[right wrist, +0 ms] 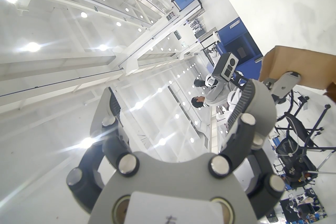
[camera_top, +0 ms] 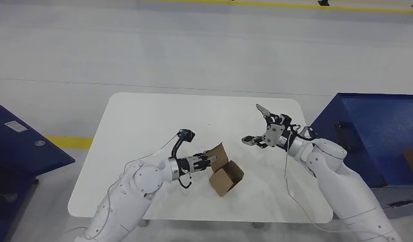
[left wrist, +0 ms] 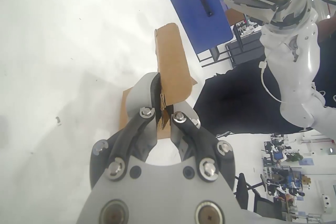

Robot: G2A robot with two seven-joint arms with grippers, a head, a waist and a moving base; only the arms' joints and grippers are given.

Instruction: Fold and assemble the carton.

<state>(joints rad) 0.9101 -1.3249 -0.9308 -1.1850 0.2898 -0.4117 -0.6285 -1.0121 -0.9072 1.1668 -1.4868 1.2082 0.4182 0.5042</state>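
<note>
While the left gripper (camera_top: 201, 159) was clamped on a raised flap of the small brown cardboard carton (camera_top: 226, 175) on the white table (camera_top: 142, 126), the right gripper (camera_top: 251, 123) hung spread, well apart; a one-sided pull could likely tear that flap.

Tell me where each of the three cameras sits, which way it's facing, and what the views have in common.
Top view: on the robot, looking down at the table; shows the left claw shut on the carton and the right claw open.
Left wrist view: along its own claw toward the pinched carton flap, table beyond.
Right wrist view: past its own open claw, up toward the ceiling.
Shared: all three views show the carton.
</note>
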